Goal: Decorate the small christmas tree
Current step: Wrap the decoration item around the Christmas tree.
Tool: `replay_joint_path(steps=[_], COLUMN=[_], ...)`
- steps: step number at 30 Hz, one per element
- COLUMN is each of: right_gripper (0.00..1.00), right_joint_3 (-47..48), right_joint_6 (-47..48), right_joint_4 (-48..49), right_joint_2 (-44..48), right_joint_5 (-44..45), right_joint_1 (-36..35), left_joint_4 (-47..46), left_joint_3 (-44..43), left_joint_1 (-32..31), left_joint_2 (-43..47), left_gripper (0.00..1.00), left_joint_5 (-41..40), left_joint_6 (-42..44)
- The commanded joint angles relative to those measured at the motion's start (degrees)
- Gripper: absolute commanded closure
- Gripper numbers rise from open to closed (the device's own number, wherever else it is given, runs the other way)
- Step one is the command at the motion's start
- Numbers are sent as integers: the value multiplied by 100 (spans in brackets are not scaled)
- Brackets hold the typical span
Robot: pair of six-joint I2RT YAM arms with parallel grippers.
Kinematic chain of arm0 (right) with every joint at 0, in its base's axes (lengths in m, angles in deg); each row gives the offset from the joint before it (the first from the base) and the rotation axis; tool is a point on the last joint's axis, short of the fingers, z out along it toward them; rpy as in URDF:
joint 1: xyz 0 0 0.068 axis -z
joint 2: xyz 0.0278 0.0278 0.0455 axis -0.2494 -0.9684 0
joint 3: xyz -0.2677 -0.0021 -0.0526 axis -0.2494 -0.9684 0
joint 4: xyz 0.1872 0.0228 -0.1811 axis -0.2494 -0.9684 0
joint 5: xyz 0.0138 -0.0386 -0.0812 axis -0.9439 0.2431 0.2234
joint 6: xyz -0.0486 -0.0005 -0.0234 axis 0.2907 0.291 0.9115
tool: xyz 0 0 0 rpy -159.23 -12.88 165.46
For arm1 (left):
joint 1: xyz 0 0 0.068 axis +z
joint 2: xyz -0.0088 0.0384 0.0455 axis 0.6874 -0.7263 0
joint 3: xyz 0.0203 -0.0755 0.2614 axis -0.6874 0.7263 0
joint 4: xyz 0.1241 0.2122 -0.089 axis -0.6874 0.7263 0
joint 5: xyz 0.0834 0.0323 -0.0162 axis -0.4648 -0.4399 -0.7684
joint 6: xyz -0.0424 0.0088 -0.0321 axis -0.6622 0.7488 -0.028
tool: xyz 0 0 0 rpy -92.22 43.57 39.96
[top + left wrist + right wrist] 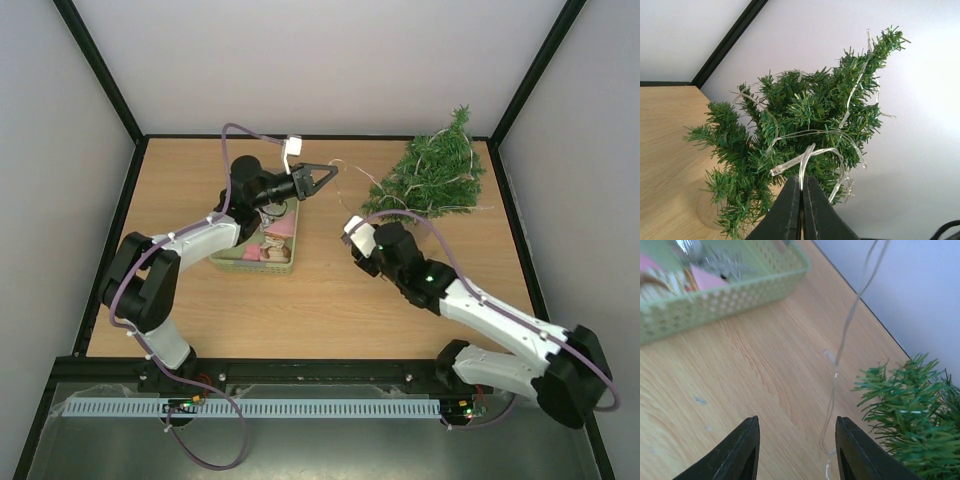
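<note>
**Light string part-draped; left arm holding the slack**

The small christmas tree [438,172] stands at the far right of the table [320,300], close to the back wall. A clear-wire light string [812,152] runs through its branches from near the tip down across the middle. The lower left branches carry none that I can see.

From the tree, the wire runs left through the air to the left gripper [801,200]. That gripper is clenched on a loop of it, fingers pressed together, and is held above the table just beside the tree.

The right gripper [797,422] is released, jaws standing apart and gripping nothing. A strand of the wire hangs down between them, nearer the right-hand finger. I cannot tell whether it touches.

The pale green basket [725,300] sits left of centre under the left arm, with pink and silver ornaments [715,262] inside. It is well apart from the tree.

Assessment: the step in hand is stringing the lights. The ornaments do not appear to have been started.

I judge the next move needs the held loop carried round to the bare side of the tree and laid into the branches before letting go. The right gripper is placed to take the hanging strand. The tree looks light, so a taut wire could tip or drag it. I would keep slack in the line.
</note>
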Motion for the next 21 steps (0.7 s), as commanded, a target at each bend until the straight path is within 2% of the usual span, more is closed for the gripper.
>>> replay_joint_path(steps=[1, 6, 13, 21], right_gripper=[60, 59, 52, 53], right_joint_3=[96, 69, -398, -315], right_joint_6=[571, 312, 197, 79], right_joint_4=[108, -554, -365, -143], right_joint_2=[-803, -1447, -1534, -1952], right_joint_5=[774, 1214, 2055, 2254], right_joint_1=[-35, -33, 8, 486], left_joint_4=[-470, -460, -231, 14], left_joint_3=[-40, -89, -291, -293], left_joint_1=[43, 45, 43, 30], left_joint_2=[20, -6, -59, 44], left_gripper=[98, 98, 98, 98], left_joint_5=[110, 183, 190, 75], left_joint_6=[-169, -218, -164, 15])
